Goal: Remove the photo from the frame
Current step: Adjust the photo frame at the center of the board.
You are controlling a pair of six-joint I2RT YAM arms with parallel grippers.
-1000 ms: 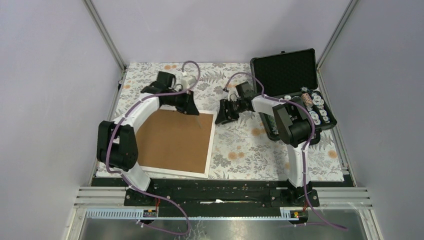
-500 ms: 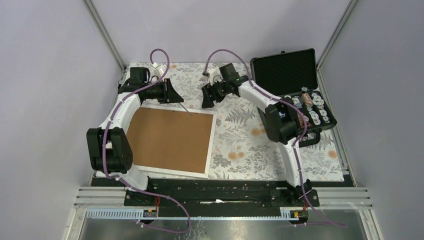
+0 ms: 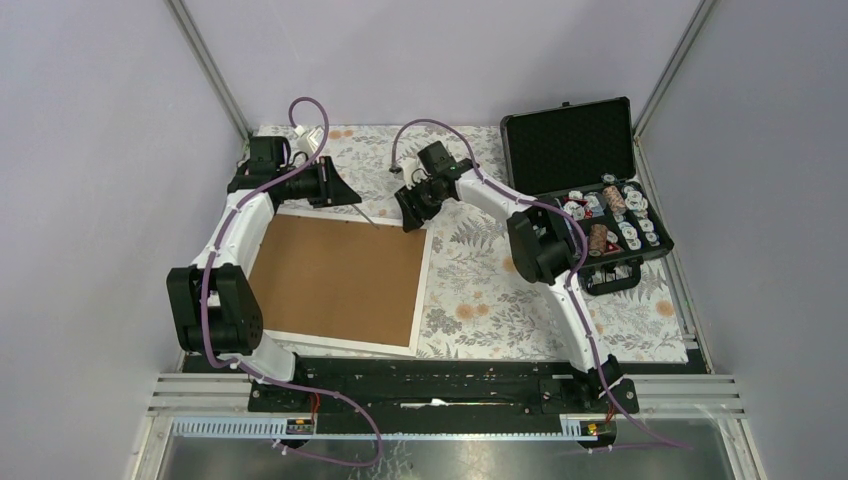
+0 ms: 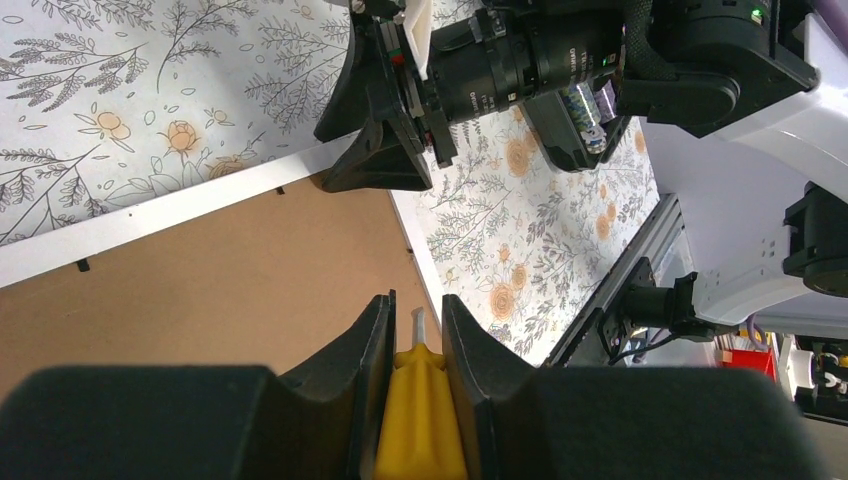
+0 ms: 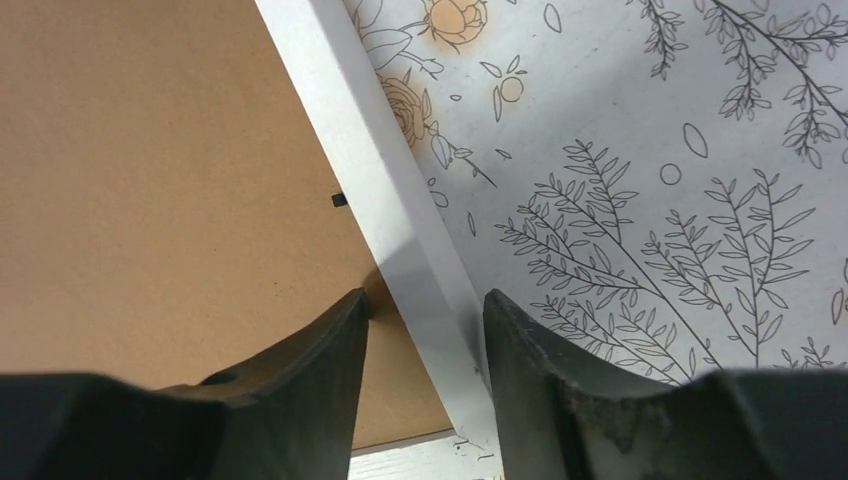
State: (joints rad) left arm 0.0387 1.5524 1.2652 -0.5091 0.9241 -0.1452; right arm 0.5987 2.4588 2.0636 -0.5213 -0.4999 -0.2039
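Just changed: work shifted to the far edge of the frame (image 5: 395,230).
Left gripper (image 4: 415,318): frame's 11 o'clock, pinching yellow tool (image 4: 418,410).
Right gripper (image 5: 425,312): 1 o'clock corner, jaws spread astride the frame's edge.
Photo: unseen, under brown backing (image 3: 335,280); retaining tabs (image 5: 338,200) probably come first.

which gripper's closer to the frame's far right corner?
Right. Right gripper straddles the white border of the frame at that corner; left gripper sits further left along the far edge.
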